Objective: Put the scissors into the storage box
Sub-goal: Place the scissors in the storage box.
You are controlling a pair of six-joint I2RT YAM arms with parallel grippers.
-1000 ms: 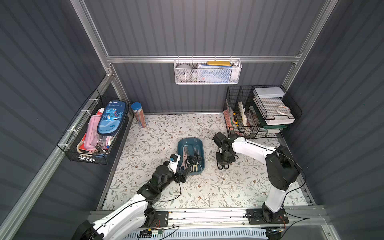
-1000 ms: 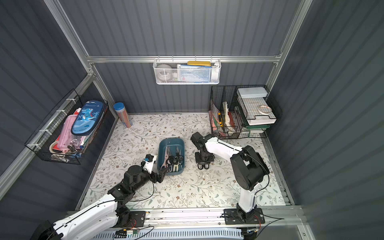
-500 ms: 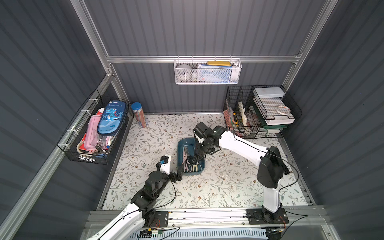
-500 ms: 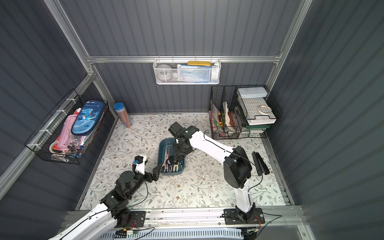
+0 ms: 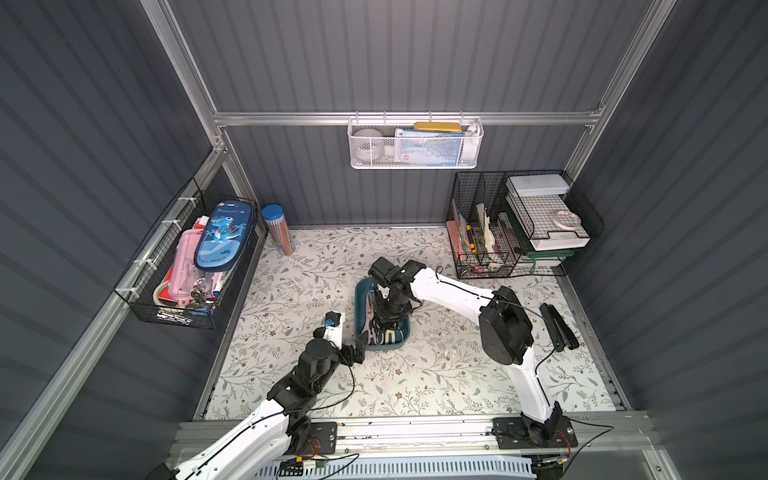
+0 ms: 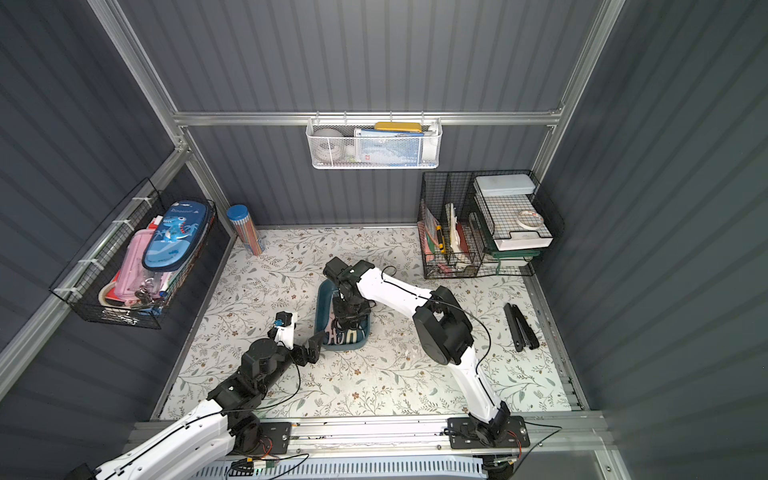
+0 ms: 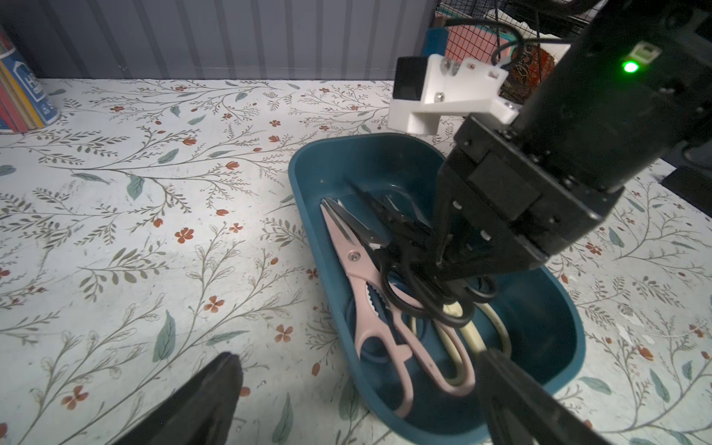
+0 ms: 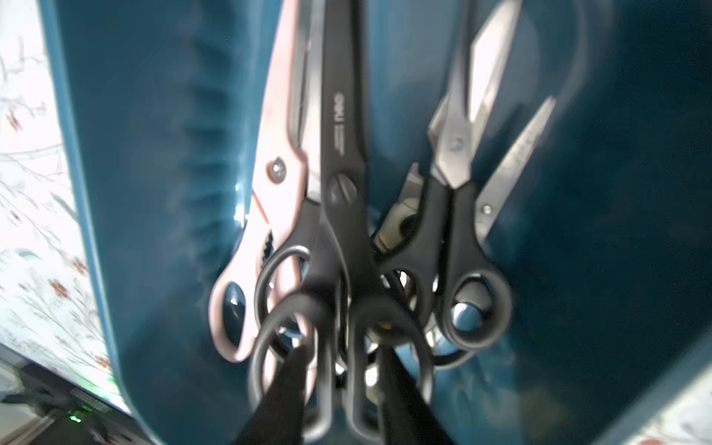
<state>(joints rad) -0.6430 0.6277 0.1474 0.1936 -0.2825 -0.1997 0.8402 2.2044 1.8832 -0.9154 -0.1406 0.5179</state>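
The storage box [image 5: 360, 300] [image 6: 322, 300], a teal tub, sits mid-table with several scissors lying in it. In the left wrist view I see a pink-handled pair [image 7: 370, 308], a cream-handled pair [image 7: 497, 331] and black pairs [image 7: 404, 239]. My right gripper [image 5: 384, 321] [image 6: 347, 322] [image 8: 343, 385] reaches down into the box. Its fingers [image 8: 285, 389] stand slightly apart on either side of the inner handle bars of a large black pair [image 8: 343, 154]; this view is blurred. My left gripper [image 5: 360, 343] [image 6: 316, 343] [image 7: 358, 356] is open and empty, straddling the box's near corner.
A long black object [image 5: 559, 328] lies on the table at the right. Black wire baskets stand at the back right [image 5: 515, 224] and hang on the left wall [image 5: 187, 266]. A white mesh basket [image 5: 415, 145] hangs on the back wall. A pencil tube [image 5: 277, 228] stands back left.
My right arm swung from the table right of the box to above it and lowered the black scissors in; its fingers have parted. The left gripper shifted slightly near the box corner.
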